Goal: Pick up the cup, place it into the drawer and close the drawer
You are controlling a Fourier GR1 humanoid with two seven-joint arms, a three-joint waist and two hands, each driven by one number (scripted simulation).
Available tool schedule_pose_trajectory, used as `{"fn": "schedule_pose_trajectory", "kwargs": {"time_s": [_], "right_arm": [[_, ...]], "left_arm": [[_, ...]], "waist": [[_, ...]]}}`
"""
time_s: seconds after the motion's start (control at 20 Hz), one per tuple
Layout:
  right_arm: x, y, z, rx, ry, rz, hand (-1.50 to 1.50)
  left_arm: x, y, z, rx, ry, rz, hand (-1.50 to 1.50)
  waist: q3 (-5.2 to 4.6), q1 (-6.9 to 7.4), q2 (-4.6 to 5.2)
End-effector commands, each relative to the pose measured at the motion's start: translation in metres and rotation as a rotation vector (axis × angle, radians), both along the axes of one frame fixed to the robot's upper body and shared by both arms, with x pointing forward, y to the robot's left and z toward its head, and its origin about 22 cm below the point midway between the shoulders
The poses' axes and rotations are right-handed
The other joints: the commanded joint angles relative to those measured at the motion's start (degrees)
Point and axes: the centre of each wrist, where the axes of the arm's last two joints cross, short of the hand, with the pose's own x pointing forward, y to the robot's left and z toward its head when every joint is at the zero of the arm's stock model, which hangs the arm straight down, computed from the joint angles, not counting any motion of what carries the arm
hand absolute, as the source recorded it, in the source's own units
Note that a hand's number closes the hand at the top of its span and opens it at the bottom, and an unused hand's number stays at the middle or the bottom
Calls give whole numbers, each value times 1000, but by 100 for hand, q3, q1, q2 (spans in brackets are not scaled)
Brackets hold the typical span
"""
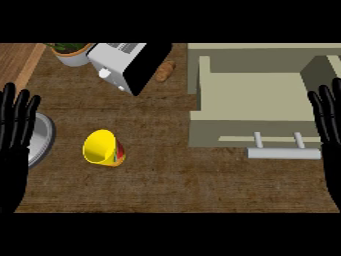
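Two black hands are seen at the edges of the head view, each cut off at the lower edge so that no forearm is shown. The left hand is held at the left edge with fingers straight and spread, pointing up; nothing is held by it. Part of a grey round dish is hidden behind it, and what the dish is cannot be made out. The right hand is held at the right edge in the same way, fingers straight and apart, and it is empty too.

A yellow cup is seen standing upright on the counter, its mouth turned upward, with a red and dark pattern on its side that is too small to be read. It is well apart from both hands and from the drawer, which is pulled open at the right, its pale inside shown bare and its handle laid toward the near side.

At the far edge a white and black toaster is partly cut off, with a potted plant just beside it, also cropped. A small brown item lies by the toaster and cannot be identified. The counter is brown and rough-textured, with wood planks at the upper left.
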Motion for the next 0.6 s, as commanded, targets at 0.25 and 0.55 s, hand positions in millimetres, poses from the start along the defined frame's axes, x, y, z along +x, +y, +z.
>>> {"fn": "schedule_pose_trajectory", "kwargs": {"time_s": [0.25, 0.55], "right_arm": [[6, 2, -10, 7, 7, 17, -150], [9, 6, -15, 57, 107, 95, -150]], "left_arm": [[18, 3, -1, 11, -77, -278, -150], [21, -10, -17, -168, 107, -318, -150]], "waist": [[-193, -134, -111], [-189, -115, -117]]}}
